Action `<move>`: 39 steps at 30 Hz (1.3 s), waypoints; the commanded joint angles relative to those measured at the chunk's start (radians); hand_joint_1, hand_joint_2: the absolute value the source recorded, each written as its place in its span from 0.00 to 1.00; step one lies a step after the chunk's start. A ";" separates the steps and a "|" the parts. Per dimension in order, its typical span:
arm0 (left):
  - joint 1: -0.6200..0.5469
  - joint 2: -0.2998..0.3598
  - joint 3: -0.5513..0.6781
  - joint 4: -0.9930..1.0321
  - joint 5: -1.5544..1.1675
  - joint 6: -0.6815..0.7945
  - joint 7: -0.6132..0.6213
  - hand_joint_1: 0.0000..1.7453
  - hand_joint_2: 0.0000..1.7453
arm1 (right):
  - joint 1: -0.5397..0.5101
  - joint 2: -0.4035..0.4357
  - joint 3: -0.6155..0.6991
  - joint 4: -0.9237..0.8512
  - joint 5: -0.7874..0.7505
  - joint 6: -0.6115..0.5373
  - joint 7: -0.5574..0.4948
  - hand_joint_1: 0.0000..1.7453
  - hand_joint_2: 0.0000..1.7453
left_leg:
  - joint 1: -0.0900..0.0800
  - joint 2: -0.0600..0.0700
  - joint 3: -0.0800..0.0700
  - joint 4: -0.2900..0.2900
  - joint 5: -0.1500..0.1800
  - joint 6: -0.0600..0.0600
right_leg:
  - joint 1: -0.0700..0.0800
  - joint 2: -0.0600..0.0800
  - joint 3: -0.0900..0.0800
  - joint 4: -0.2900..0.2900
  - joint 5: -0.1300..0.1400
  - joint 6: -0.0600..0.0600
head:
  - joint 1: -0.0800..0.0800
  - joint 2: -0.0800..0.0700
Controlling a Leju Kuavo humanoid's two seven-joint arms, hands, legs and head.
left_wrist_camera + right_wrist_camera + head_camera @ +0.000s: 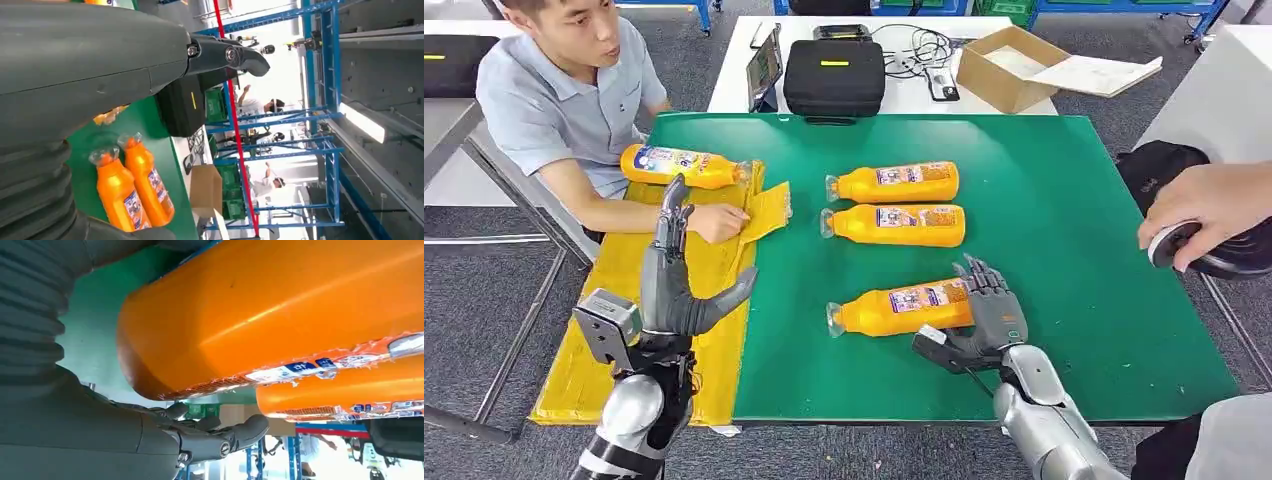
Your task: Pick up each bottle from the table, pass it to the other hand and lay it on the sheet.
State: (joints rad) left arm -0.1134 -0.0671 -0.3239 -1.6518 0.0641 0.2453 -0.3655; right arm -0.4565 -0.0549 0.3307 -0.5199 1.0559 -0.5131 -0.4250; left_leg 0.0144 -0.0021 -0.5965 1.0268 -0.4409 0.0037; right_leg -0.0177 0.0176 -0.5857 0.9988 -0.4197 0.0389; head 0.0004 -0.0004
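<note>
Three orange bottles lie on the green table (1064, 230): two side by side at the middle (894, 183) (894, 225) and one nearer me (902, 308). A fourth bottle (682, 166) lies on the yellow sheet (624, 340) at the left. My right hand (984, 312) is at the base end of the near bottle, with fingers spread over it and the thumb below; the bottle still lies on the table. In the right wrist view this bottle (280, 310) sits close against the palm of my right hand (200, 435). My left hand (674, 280) is raised over the sheet, open and empty.
A person sits at the left with a hand (719, 222) on the sheet's far end. Another person's hand (1204, 205) holds a device at the right edge. Behind the table stand a black case (834, 75), a tablet (764, 65) and a cardboard box (1014, 65).
</note>
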 commanded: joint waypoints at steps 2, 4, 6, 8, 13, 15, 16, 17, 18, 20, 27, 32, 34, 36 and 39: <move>-0.040 -0.001 -0.027 0.070 0.008 -0.003 0.003 0.00 1.00 | 0.018 -0.019 0.041 0.131 -0.018 0.117 0.016 0.97 1.00 | 0.001 -0.004 0.000 -0.001 0.002 0.000 | 0.001 -0.006 0.002 -0.002 0.001 -0.002 | 0.000 0.000; -0.044 -0.001 -0.029 0.077 0.009 -0.003 0.003 0.00 1.00 | 0.017 -0.022 0.035 0.151 -0.027 0.151 0.027 1.00 1.00 | 0.000 -0.003 0.001 -0.001 0.001 0.000 | 0.001 -0.004 0.002 -0.001 0.000 -0.001 | 0.000 0.000; -0.047 -0.001 -0.032 0.081 0.010 -0.002 0.003 0.00 1.00 | 0.012 -0.025 0.030 0.180 -0.033 0.203 0.064 1.00 1.00 | 0.001 -0.004 0.000 -0.001 0.002 0.000 | 0.001 -0.005 0.002 -0.002 0.001 -0.001 | 0.000 0.000; -0.058 0.000 -0.037 0.086 0.016 -0.010 0.002 0.00 1.00 | 0.014 -0.031 0.022 0.196 -0.041 0.228 0.084 0.88 1.00 | 0.001 -0.003 0.002 -0.001 0.002 0.001 | 0.001 -0.005 0.003 -0.002 0.001 -0.001 | 0.000 0.000; -0.090 -0.007 -0.042 0.114 0.025 -0.012 0.010 0.00 1.00 | 0.029 -0.034 -0.005 0.219 -0.072 0.269 0.073 1.00 1.00 | 0.001 -0.006 0.005 -0.001 0.001 0.000 | 0.002 -0.008 -0.003 -0.003 -0.002 -0.002 | 0.000 0.000; -0.089 -0.005 -0.043 0.113 0.026 -0.011 0.009 0.00 1.00 | 0.041 -0.032 -0.016 0.213 -0.087 0.265 0.043 1.00 1.00 | 0.002 -0.007 0.006 -0.002 -0.001 0.002 | 0.002 -0.008 -0.001 -0.005 -0.003 0.001 | 0.000 0.000; -0.087 -0.004 -0.042 0.110 0.028 -0.009 0.009 0.00 1.00 | 0.046 -0.027 -0.026 0.210 -0.097 0.252 0.024 1.00 1.00 | 0.002 -0.010 0.003 -0.003 0.002 0.002 | 0.002 -0.011 -0.003 -0.008 0.000 0.000 | 0.000 0.000; -0.087 -0.004 -0.041 0.109 0.029 -0.008 0.008 0.00 1.00 | 0.048 -0.023 -0.038 0.208 -0.109 0.250 0.008 1.00 1.00 | 0.002 -0.006 0.009 0.000 -0.002 0.002 | 0.002 -0.006 0.002 -0.004 -0.003 0.001 | 0.000 0.000; -0.084 -0.005 -0.039 0.107 0.031 -0.005 0.007 0.00 1.00 | 0.056 -0.011 -0.076 0.198 -0.154 0.250 -0.039 1.00 1.00 | 0.001 -0.009 0.009 -0.001 0.000 0.002 | 0.002 -0.008 0.003 -0.006 -0.002 0.001 | 0.000 0.000; -0.081 -0.007 -0.037 0.106 0.035 -0.004 0.004 0.00 1.00 | 0.063 0.001 -0.100 0.186 -0.185 0.250 -0.068 1.00 1.00 | 0.002 -0.007 0.010 0.000 0.000 0.003 | 0.002 -0.007 0.004 -0.005 -0.001 0.002 | 0.000 0.000; -0.013 -0.031 -0.009 0.112 -0.012 0.129 -0.060 0.00 1.00 | 0.128 0.114 -0.282 -0.068 -0.559 0.248 -0.273 1.00 1.00 | 0.001 0.001 0.019 -0.002 -0.006 0.002 | 0.002 0.002 0.023 -0.006 -0.004 0.003 | 0.000 0.000; 0.023 -0.039 -0.046 0.199 -0.025 0.130 -0.002 0.00 1.00 | 0.211 0.128 -0.263 -0.315 -0.706 0.197 -0.273 1.00 1.00 | 0.001 -0.002 0.013 -0.002 -0.005 0.002 | 0.001 -0.001 0.017 -0.005 -0.004 0.004 | 0.000 0.000; 0.026 -0.040 -0.054 0.209 -0.029 0.131 -0.008 0.00 1.00 | 0.211 0.129 -0.260 -0.314 -0.707 0.195 -0.273 1.00 1.00 | 0.000 -0.003 0.009 -0.002 -0.005 0.003 | 0.001 -0.002 0.013 -0.005 -0.005 0.004 | 0.000 0.000; 0.026 -0.040 -0.054 0.209 -0.029 0.131 -0.008 0.00 1.00 | 0.211 0.129 -0.260 -0.314 -0.707 0.195 -0.273 1.00 1.00 | 0.001 -0.002 0.005 -0.001 -0.004 0.002 | 0.001 -0.001 0.010 -0.004 -0.005 0.004 | 0.000 0.000; 0.079 -0.041 -0.090 0.206 -0.004 0.086 0.033 0.00 1.00 | 0.266 0.163 -0.274 -0.488 -0.831 0.159 -0.273 1.00 1.00 | 0.000 -0.002 0.000 -0.001 -0.004 0.002 | 0.000 -0.001 0.005 -0.003 -0.005 0.005 | 0.000 0.000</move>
State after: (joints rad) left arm -0.0801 -0.1007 -0.3563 -1.5385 0.0401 0.3716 -0.3750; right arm -0.2759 0.0526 0.1049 -0.7421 0.3528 -0.3163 -0.7004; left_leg 0.0151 -0.0040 -0.5967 1.0265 -0.4451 0.0051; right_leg -0.0174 0.0180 -0.5805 0.9956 -0.4242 0.0444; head 0.0004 -0.0004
